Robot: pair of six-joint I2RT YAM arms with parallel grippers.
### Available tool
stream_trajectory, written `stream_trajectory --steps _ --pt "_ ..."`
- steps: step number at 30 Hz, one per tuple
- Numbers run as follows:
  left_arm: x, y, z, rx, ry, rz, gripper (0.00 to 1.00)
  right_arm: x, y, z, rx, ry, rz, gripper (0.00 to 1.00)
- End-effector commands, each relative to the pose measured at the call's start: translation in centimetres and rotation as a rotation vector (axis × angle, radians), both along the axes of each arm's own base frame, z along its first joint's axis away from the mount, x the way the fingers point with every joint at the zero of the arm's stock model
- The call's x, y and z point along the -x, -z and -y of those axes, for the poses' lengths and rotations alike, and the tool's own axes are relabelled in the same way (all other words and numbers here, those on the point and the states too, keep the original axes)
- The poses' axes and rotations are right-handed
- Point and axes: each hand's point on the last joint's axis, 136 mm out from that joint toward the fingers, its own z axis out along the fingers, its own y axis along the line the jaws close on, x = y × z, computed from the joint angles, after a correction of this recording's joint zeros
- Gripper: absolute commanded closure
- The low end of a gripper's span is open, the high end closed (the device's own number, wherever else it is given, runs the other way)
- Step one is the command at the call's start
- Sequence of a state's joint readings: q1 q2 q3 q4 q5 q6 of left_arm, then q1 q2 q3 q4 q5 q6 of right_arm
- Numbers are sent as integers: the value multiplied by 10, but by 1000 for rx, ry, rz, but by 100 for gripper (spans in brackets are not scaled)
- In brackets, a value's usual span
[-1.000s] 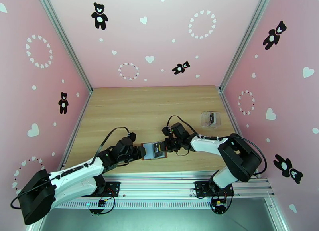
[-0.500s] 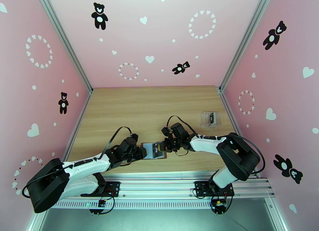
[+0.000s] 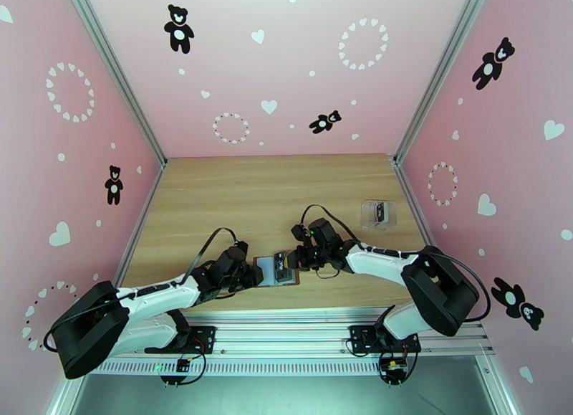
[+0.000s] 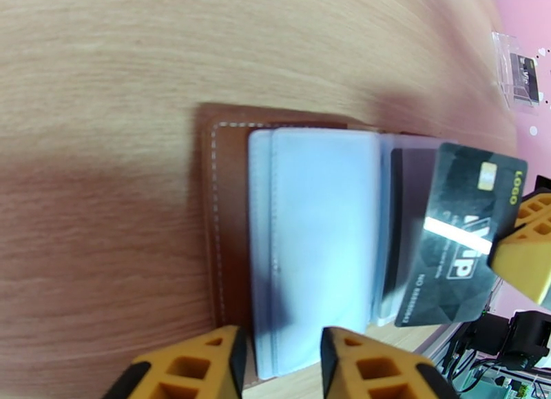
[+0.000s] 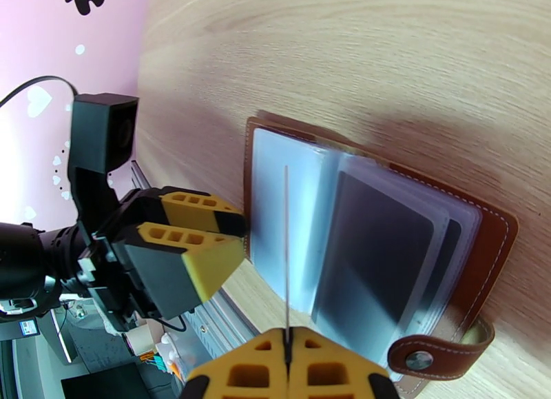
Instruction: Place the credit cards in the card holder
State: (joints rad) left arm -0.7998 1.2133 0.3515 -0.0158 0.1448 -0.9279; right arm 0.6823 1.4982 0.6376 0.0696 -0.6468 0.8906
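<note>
The card holder (image 4: 227,207), a brown leather wallet, lies open near the table's front edge (image 3: 278,270), its see-through pockets (image 5: 289,207) fanned up. My left gripper (image 4: 282,355) is open at its left side. My right gripper (image 5: 288,340) is shut on a black credit card (image 4: 461,242) with pale print. I see this card edge-on (image 5: 286,249), upright over the pockets on the wallet's right half. Another dark card (image 5: 382,249) sits inside a pocket. Both grippers, left (image 3: 252,273) and right (image 3: 295,259), meet at the wallet.
A clear plastic box (image 3: 377,214) with a dark item inside stands at the right rear of the wooden table. The wallet's snap tab (image 5: 427,355) sticks out on its right side. Pink walls enclose the table on three sides.
My left arm has shifted its pose while its gripper stayed at the wallet's left edge. The right gripper has edged the card a little left, over the wallet.
</note>
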Motion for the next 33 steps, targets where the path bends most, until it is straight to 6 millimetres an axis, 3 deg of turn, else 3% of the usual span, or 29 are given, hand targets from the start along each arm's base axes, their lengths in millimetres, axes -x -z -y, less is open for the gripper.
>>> stream_trajectory --steps 1,20,33 --pt "-3 4 -4 -27 -10 3 65 -1 -4 -2 5 2 0 100" --pt "-1 7 -7 -36 -12 -1 65 -2 22 -14 6 35 -73 100" --pt "-2 7 -7 -40 -13 -1 65 7 35 -10 47 27 -107 100"
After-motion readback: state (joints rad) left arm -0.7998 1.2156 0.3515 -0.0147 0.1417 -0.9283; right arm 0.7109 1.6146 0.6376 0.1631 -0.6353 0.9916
